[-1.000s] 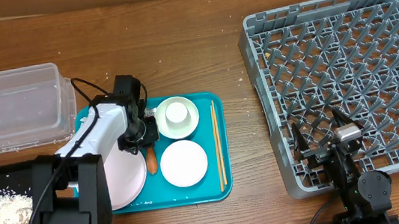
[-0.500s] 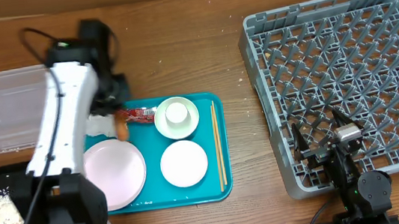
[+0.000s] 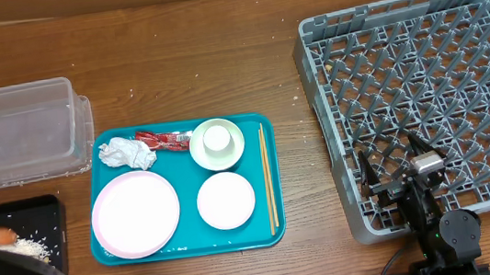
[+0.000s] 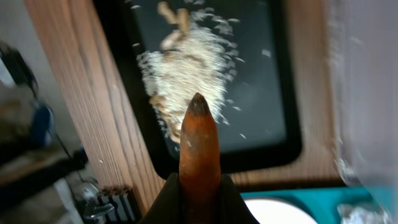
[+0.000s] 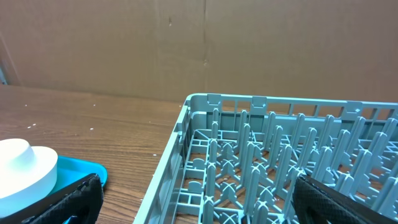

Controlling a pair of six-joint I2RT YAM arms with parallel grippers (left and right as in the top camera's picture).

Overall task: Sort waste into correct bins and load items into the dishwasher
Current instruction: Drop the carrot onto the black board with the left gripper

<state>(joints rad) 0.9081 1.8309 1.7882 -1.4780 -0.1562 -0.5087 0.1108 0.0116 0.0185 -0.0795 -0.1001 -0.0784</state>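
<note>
My left gripper (image 4: 199, 202) is clamped on the carrot stick (image 4: 199, 146). The stick is orange-brown and smooth, tapering to a darker blunt tip that points to 12 o'clock. It hangs over the black tray (image 4: 273, 93), tip above the rice (image 4: 186, 62) heap. My right gripper (image 5: 208, 205) has its fingers spread wide, at the 7 o'clock part of the grey rack (image 5: 261, 155).

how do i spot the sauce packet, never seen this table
Find the teal tray in the middle of the table. At its far edge, between the crumpled white napkin and the bowl holding a cup, lies the sauce packet. It is the only red thing on the tray.
</note>
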